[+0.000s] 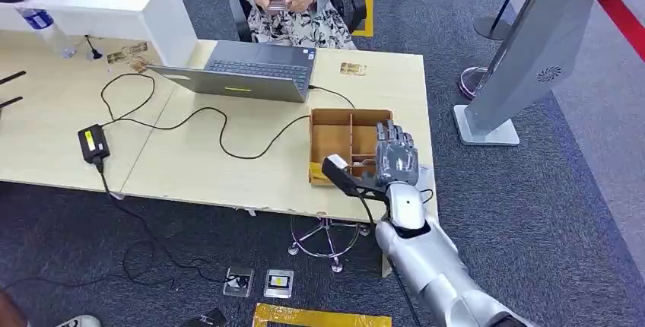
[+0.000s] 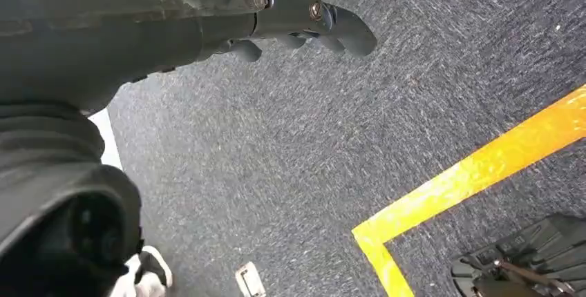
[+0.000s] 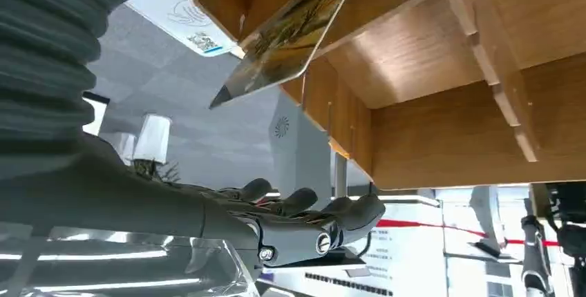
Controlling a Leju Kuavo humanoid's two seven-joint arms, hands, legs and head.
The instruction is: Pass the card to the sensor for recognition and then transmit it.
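A wooden divided box (image 1: pixel 344 124) stands at the table's right end. A card (image 3: pixel 290 34) with a golden print leans in the box's (image 3: pixel 442 124) near corner compartment, its yellowish edge (image 1: pixel 319 173) showing in the head view. My right hand (image 1: pixel 395 161) hovers over the box's near right side, fingers (image 3: pixel 304 217) stretched out and apart, thumb pointing toward the card. It holds nothing. My left hand (image 2: pixel 304 24) hangs over the carpet, fingers loosely extended and empty. A grey kiosk stand (image 1: pixel 532 46) rises on the floor to the right of the table.
An open laptop (image 1: pixel 247 72), a black power brick (image 1: pixel 93 144) and looping cables lie on the table (image 1: pixel 190 167). Another card (image 1: pixel 352 69) lies behind the box. A seated person (image 1: pixel 293 0) is across the table. Yellow floor tape (image 2: pixel 470 173) and a chair base (image 1: pixel 323 237) are below.
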